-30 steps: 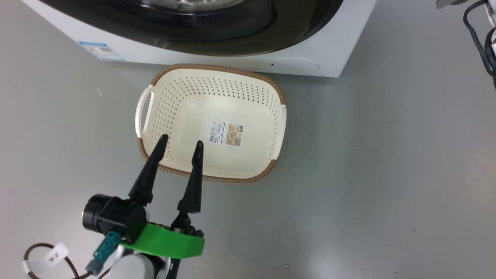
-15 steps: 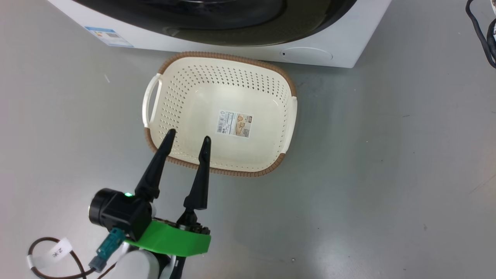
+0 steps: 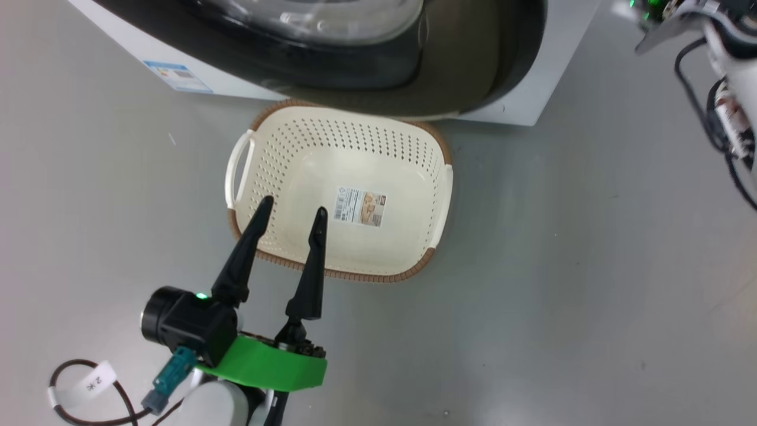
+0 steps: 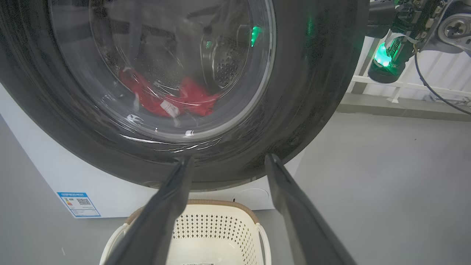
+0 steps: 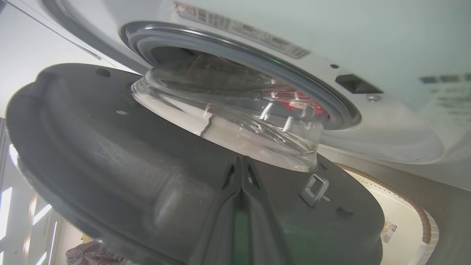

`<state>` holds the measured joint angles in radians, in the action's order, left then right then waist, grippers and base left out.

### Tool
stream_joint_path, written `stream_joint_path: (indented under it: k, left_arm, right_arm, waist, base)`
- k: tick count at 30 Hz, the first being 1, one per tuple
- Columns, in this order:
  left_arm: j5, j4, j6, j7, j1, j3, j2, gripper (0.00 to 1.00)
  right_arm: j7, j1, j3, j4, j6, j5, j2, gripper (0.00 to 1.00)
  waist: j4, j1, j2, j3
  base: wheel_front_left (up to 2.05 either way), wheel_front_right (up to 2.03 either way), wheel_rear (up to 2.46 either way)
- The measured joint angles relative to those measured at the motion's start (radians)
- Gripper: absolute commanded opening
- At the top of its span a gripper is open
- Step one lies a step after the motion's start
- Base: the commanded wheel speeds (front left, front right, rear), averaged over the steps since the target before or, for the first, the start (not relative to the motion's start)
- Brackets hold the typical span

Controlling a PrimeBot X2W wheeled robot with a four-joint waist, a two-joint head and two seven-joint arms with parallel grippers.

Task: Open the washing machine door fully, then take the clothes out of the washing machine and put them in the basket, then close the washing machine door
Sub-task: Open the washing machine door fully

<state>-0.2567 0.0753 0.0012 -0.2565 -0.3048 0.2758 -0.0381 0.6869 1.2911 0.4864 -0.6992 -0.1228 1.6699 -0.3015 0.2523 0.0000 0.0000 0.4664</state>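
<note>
Swinging the washing machine door [image 5: 110, 154] off the seal, flush a second ago. Apparently pushing its inner face with the right end effector [image 5: 241, 162], fingers together. Holding the left end effector [image 3: 294, 206] spread over the basket [image 3: 366, 276] on the floor. Seeing the clothes [image 4: 184, 99] inside the washing machine [image 4: 44, 169]; nearing unload.

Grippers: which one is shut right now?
The right gripper, tips pressed together by the door's inner face. The left gripper stands open, tips spread above the basket's near rim.
</note>
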Motion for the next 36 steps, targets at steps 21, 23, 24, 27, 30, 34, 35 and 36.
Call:
stream_joint_path:
  k: [21, 23, 24, 27, 30, 34, 35, 36]
  left_arm:
    - [-0.009, 0.006, 0.022, 0.000, 0.146, 0.040, -0.002, 1.00]
    - [-0.009, 0.006, 0.022, 0.000, 0.147, 0.040, -0.002, 1.00]
    - [-0.009, 0.006, 0.022, 0.000, 0.147, 0.040, -0.002, 1.00]
    - [-0.009, 0.005, 0.025, 0.000, 0.153, 0.038, -0.002, 1.00]
    - [-0.009, 0.005, 0.026, 0.000, 0.178, 0.037, -0.002, 1.00]
    - [-0.009, 0.004, 0.035, 0.000, 0.197, 0.027, -0.002, 1.00]
    - [-0.009, 0.004, 0.036, 0.000, 0.205, 0.022, -0.002, 1.00]
    - [-0.009, 0.004, 0.039, 0.000, 0.210, 0.019, -0.003, 1.00]
  right_arm:
    - [0.089, -0.341, 0.036, 0.212, 0.000, -0.009, 0.036, 0.00]
    - [0.090, -0.351, 0.039, 0.220, 0.000, -0.010, 0.039, 0.00]
    - [0.094, -0.360, 0.041, 0.226, 0.000, -0.010, 0.044, 0.00]
    - [0.101, -0.386, 0.045, 0.246, 0.000, -0.013, 0.057, 0.00]
    - [0.107, -0.415, 0.047, 0.266, 0.000, -0.016, 0.064, 0.00]
    - [0.107, -0.458, 0.047, 0.292, 0.000, -0.018, 0.069, 0.00]
    - [0.106, -0.470, 0.046, 0.299, 0.000, -0.019, 0.071, 0.00]
    - [0.106, -0.481, 0.046, 0.305, 0.000, -0.019, 0.074, 0.00]
  waist:
    - [0.027, 0.0000, 0.0000, -0.194]
    - [0.031, 0.0000, 0.0000, -0.200]
    - [0.035, 0.0000, 0.0000, -0.205]
    - [0.049, 0.0000, 0.0000, -0.220]
    - [0.064, 0.0000, 0.0000, -0.237]
    - [0.087, 0.0000, 0.0000, -0.259]
    - [0.094, 0.0000, 0.0000, -0.265]
    - [0.100, 0.0000, 0.0000, -0.270]
  base:
    - [0.00, 0.00, 0.00]
    - [0.00, 0.00, 0.00]
    - [0.00, 0.00, 0.00]
    - [0.00, 0.00, 0.00]
    - [0.00, 0.00, 0.00]
    - [0.00, 0.00, 0.00]
    - [0.00, 0.00, 0.00]
    - [0.00, 0.00, 0.00]
